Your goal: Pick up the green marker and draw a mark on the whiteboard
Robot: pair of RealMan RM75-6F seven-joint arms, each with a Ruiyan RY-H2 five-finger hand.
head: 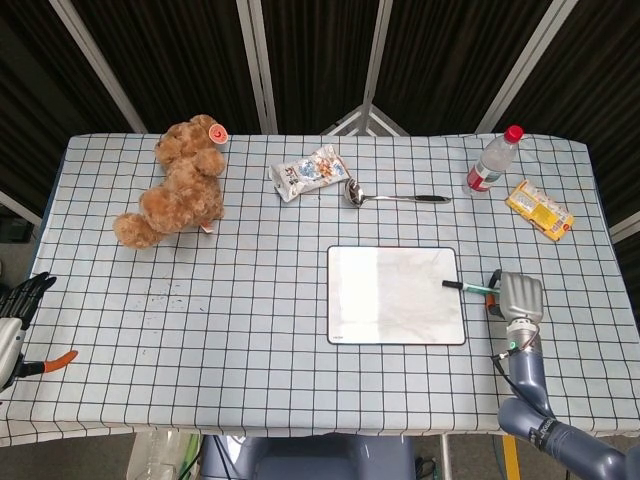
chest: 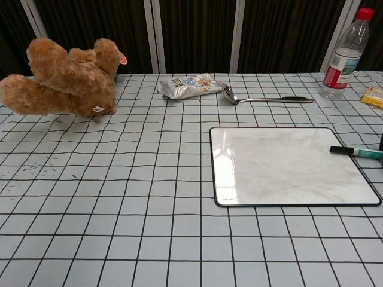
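Head view: checked tablecloth (head: 250, 330) (grid pattern), dark curtains (head: 310, 60) behind.

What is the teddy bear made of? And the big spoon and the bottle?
The teddy bear looks like soft brown plush: its surface is fuzzy and lumpy. The spoon seems to be shiny metal, since its bowl glints, with a dark handle, perhaps plastic. The bottle looks like clear plastic, see-through with a red cap.

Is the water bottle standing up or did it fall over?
Standing up. The water bottle sits upright on the table, red cap on top.
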